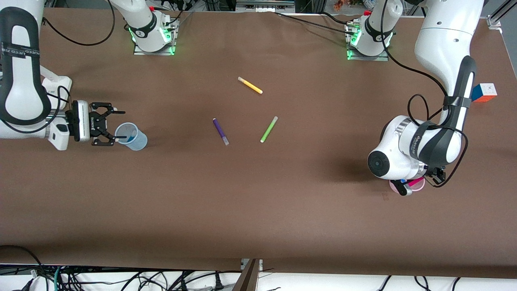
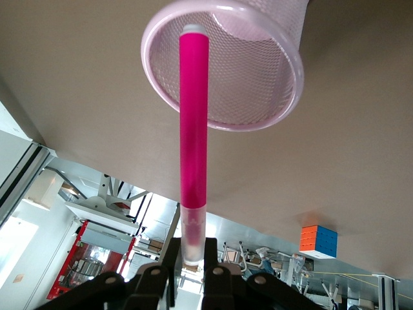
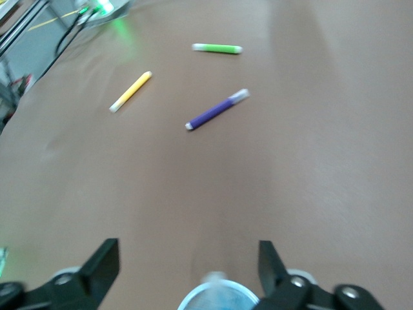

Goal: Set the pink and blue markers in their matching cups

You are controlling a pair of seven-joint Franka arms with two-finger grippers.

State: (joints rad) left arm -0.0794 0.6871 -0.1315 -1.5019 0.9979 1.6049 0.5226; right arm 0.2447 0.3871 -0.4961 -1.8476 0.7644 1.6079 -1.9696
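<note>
Pink marker (image 2: 193,116) upright over pink cup (image 2: 284,77), tip already inside the rim, pale end pinched between the fingers of left gripper (image 2: 192,255) at the left arm's end of the table. In the front view mostly hidden under the left arm, only a short pink piece visible (image 1: 414,182) over the cup's rim (image 1: 422,185). Blue cup (image 1: 135,137) at the right arm's end, with something blue inside, hard to make out. Right gripper (image 1: 117,125) spread wide above the cup's rim, gripping nothing. Purple marker (image 1: 220,131), green marker (image 1: 268,129) and yellow marker (image 1: 250,85) flat at mid-table. Colour cube (image 1: 484,92) near the left arm.
</note>
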